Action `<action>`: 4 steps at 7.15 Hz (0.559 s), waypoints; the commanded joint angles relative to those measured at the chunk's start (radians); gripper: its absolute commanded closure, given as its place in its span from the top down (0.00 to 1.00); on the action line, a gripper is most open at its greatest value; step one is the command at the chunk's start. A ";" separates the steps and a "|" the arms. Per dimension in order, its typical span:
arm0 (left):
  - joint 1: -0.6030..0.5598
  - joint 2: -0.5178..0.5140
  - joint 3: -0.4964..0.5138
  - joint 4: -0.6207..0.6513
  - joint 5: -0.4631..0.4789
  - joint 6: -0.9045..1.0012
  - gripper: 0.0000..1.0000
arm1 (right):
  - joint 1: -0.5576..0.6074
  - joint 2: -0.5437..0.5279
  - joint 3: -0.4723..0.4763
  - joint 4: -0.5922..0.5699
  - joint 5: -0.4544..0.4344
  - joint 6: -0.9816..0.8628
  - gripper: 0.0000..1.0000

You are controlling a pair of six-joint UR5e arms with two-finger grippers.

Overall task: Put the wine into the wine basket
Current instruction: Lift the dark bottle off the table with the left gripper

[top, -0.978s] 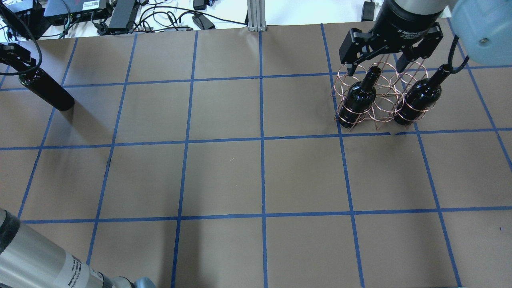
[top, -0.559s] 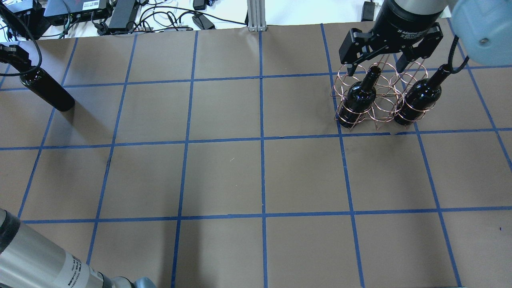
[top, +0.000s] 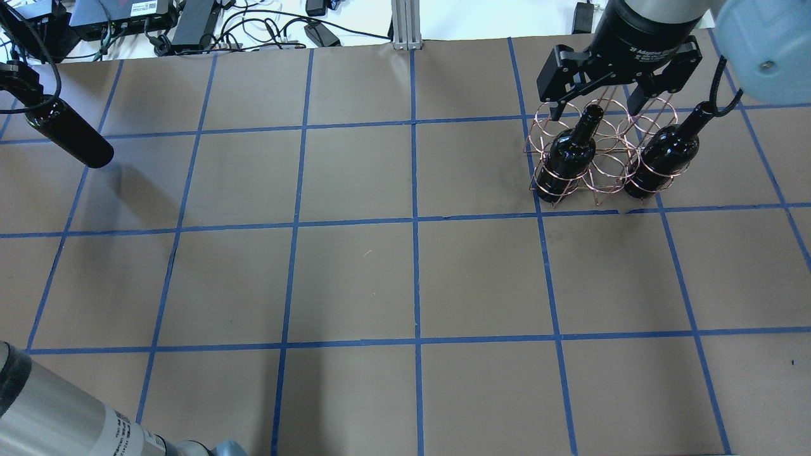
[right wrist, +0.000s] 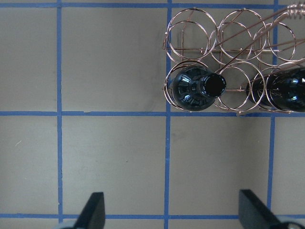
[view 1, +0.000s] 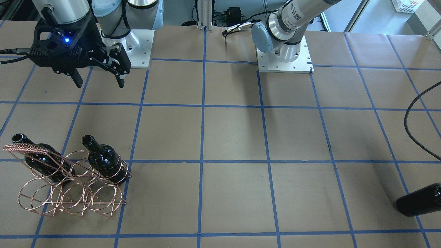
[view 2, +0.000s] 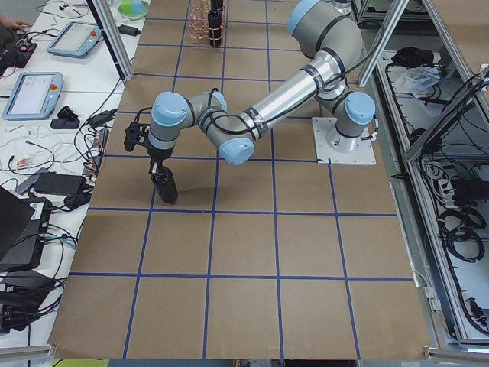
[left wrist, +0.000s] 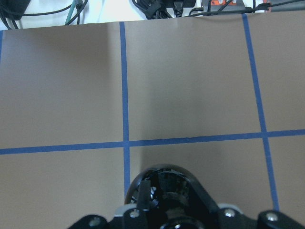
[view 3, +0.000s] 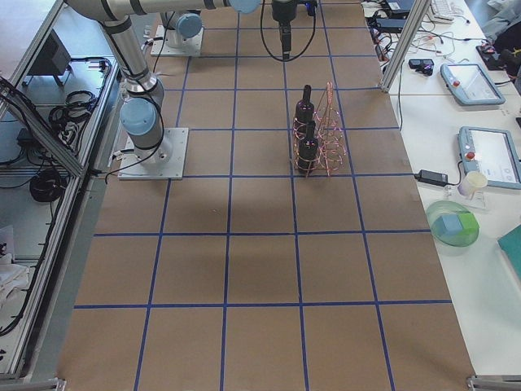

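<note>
Now our closed left end effector [top: 23, 94] holds the wine [top: 71, 137] upright, far across the bench [top: 355, 278] from the wine basket [top: 603, 167].

Wine [top: 63, 130]: glossy near-black bottle, unlabelled, upright, gripped at neck by left gripper [view 2: 157, 167], far out on robot's left. Well apart from wine basket [view 1: 51, 193]: copper wire hoops, coiled handle bar, standing at right; look-alike bottles [top: 570, 155] [top: 662, 158] upright in both end hoops of robot-side row.

Front-facing view, upper left: our black two-finger right gripper [view 1: 100, 84] hangs pointing down, fingers spread wide. Left side view, left of centre: our left gripper [view 2: 158, 164] clamps a glossy black glass bottle [view 2: 166, 189] by its neck.
</note>
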 commanded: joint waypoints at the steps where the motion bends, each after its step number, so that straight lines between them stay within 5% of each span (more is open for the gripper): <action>1: -0.087 0.076 -0.018 -0.052 0.009 -0.151 0.00 | 0.000 0.000 0.000 0.000 0.000 0.000 1.00; 4: -0.223 0.174 -0.115 -0.079 0.018 -0.391 0.00 | 0.000 0.000 0.000 0.000 0.000 0.000 1.00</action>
